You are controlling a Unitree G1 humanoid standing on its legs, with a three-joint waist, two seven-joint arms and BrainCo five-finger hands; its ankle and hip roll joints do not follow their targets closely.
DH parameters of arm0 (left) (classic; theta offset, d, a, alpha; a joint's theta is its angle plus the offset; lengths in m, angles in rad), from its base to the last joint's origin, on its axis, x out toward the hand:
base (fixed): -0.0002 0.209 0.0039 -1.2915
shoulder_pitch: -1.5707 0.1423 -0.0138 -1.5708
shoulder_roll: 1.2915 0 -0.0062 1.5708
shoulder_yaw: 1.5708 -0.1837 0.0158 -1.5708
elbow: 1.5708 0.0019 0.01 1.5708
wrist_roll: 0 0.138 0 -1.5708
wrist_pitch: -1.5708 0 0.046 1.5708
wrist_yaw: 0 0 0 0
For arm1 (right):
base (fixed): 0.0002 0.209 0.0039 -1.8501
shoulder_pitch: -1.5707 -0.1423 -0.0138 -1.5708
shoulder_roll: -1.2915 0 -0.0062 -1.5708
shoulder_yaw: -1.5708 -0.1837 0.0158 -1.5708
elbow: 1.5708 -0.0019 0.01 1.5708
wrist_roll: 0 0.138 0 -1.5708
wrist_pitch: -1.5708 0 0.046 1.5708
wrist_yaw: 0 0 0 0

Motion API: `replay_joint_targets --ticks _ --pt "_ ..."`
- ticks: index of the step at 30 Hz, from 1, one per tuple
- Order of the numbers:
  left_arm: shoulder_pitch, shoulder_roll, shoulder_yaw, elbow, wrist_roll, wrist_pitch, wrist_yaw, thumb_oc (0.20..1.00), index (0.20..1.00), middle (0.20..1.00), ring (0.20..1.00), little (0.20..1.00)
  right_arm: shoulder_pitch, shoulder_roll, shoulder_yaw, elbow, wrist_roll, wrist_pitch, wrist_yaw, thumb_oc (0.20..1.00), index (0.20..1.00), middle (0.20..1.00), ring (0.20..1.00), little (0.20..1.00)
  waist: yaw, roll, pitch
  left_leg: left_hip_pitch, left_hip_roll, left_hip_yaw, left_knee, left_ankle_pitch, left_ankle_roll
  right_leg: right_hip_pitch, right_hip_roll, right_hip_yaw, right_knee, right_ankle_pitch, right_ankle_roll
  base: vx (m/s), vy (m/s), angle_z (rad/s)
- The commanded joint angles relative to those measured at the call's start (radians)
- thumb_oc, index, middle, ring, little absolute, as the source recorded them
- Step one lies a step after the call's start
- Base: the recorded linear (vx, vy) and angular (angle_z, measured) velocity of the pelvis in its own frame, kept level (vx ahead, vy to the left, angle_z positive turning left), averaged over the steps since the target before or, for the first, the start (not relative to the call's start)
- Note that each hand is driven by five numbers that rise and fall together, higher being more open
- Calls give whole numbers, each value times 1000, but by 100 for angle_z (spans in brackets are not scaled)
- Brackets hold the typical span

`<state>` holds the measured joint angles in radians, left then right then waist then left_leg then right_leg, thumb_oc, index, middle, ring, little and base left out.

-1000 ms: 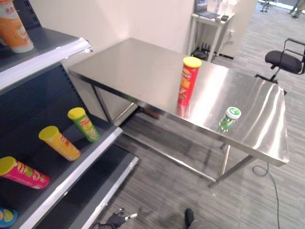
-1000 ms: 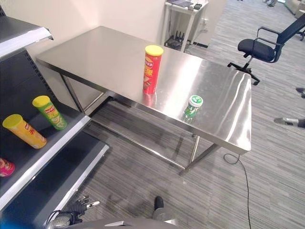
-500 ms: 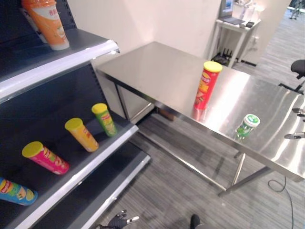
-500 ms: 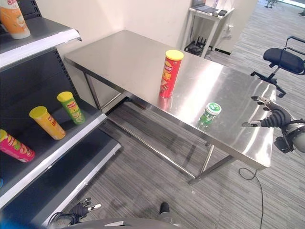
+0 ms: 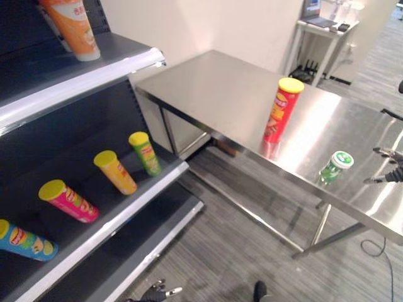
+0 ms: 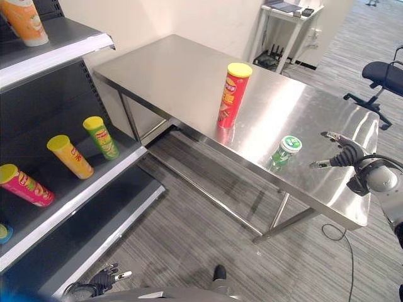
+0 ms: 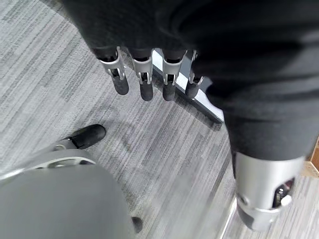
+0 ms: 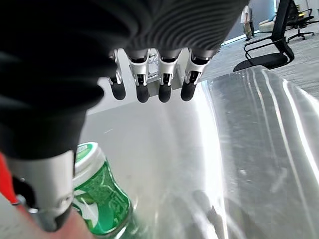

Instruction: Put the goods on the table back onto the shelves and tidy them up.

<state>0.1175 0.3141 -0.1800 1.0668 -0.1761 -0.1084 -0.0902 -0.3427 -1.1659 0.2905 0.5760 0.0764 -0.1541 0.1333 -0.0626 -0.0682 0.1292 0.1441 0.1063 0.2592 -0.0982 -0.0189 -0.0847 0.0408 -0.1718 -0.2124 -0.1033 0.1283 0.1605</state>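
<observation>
The right hand (image 6: 345, 155) is hovering over the steel table (image 6: 176, 69) with its fingers (image 8: 149, 84) spread and relaxed, gripping nothing. It is reaching in just beside the small green jar (image 6: 284, 153), apart from it, with the thumb nearest the jar in the right wrist view. The jar is standing upright near the table's front edge. Farther along the table from the jar, toward the shelves, a tall red can with a yellow lid (image 6: 233, 95) is standing upright. An office chair (image 6: 384, 72) is sitting beyond the table's far end, and a small white side table (image 6: 286, 25) behind it against the wall.

The left hand (image 5: 155, 292) is hanging low over the carpet, well away from the table, fingers loosely extended and empty.

On the shelf unit (image 5: 135, 207) beside the table, a green can (image 5: 145, 153), a yellow can (image 5: 114, 172), a pink can (image 5: 68, 201) and a blue can (image 5: 25, 240) are standing upright in a row, and an orange container (image 5: 70, 28) is standing on the upper shelf.
</observation>
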Motion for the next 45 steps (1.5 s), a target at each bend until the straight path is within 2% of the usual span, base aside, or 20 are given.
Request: replay_joint_targets --ticks 1,7,11,25,44,45 --pt "-55 14 -7 22 -15 -28 7 1000 1000 1000 1000 1000 -132 -7 53 18 -12 -20 -39 1000 1000 1000 1000 1000 47 -2 13 -6 73 -43 11 13 -71 53 -22 -27 16 -62 59 -2 -36 4" --pt "-47 6 -6 23 -19 -29 7 1000 1000 1000 1000 1000 -120 -3 59 -15 -5 -29 -31 1000 1000 1000 1000 1000 49 0 10 -6 83 -48 11 14 -76 58 -13 -34 16 -73 54 6 -20 2" --pt "-51 5 -8 22 -20 -31 10 1000 1000 1000 1000 1000 -147 10 103 10 -27 -30 -30 1000 1000 1000 1000 1000 56 -3 9 -5 90 -47 11 18 -80 64 -5 -39 16 -79 51 4 -8 0" --pt "-44 7 1 26 -29 -31 14 1000 1000 1000 1000 1000 -176 51 140 74 -43 -19 -31 1000 1000 1000 1000 1000 74 -3 12 -18 103 -63 11 25 -89 64 5 -54 16 -88 45 1 -13 3" --pt "-38 12 4 22 -33 -33 19 1000 1000 1000 1000 1000 -181 77 144 83 -41 -16 -35 1000 1000 1000 1000 1000 83 0 12 -23 105 -78 11 27 -91 69 10 -68 16 -96 41 2 -5 4" --pt "-39 13 4 21 -34 -33 19 1000 1000 1000 1000 1000 -181 78 147 86 -45 -15 -33 868 868 868 868 868 83 0 12 -23 105 -79 11 26 -91 69 10 -68 16 -96 40 0 0 0"
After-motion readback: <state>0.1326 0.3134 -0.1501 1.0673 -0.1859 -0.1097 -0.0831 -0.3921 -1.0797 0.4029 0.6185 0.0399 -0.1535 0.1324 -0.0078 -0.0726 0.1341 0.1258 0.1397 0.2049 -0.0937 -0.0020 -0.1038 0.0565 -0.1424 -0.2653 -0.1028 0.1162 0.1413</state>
